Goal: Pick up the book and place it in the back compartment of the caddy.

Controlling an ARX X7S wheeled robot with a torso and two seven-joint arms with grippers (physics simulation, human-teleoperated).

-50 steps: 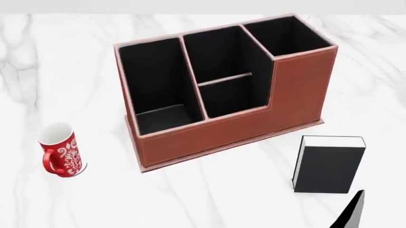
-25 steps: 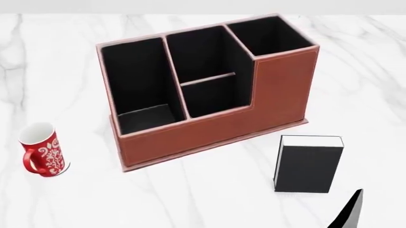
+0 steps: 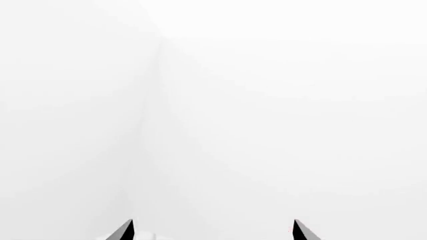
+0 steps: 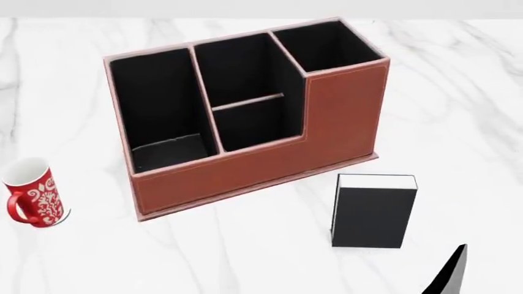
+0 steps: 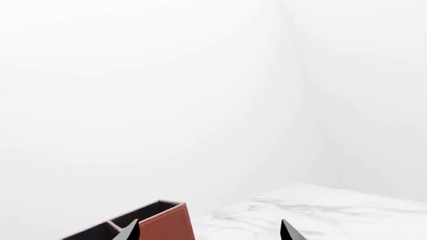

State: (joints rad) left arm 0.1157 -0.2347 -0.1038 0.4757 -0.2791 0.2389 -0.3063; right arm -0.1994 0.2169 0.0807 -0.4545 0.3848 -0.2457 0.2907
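Fingers on both grippers spread, gripping nothing. Book stands on worktop near caddy; everything slid left in head view versus earlier, mug included.

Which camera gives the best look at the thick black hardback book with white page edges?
The head view: the black hardback book lies whole and unobstructed on the white marble table, just in front of the reddish-brown caddy. The left wrist view shows only blank white, and the right wrist view catches a caddy corner but no book.
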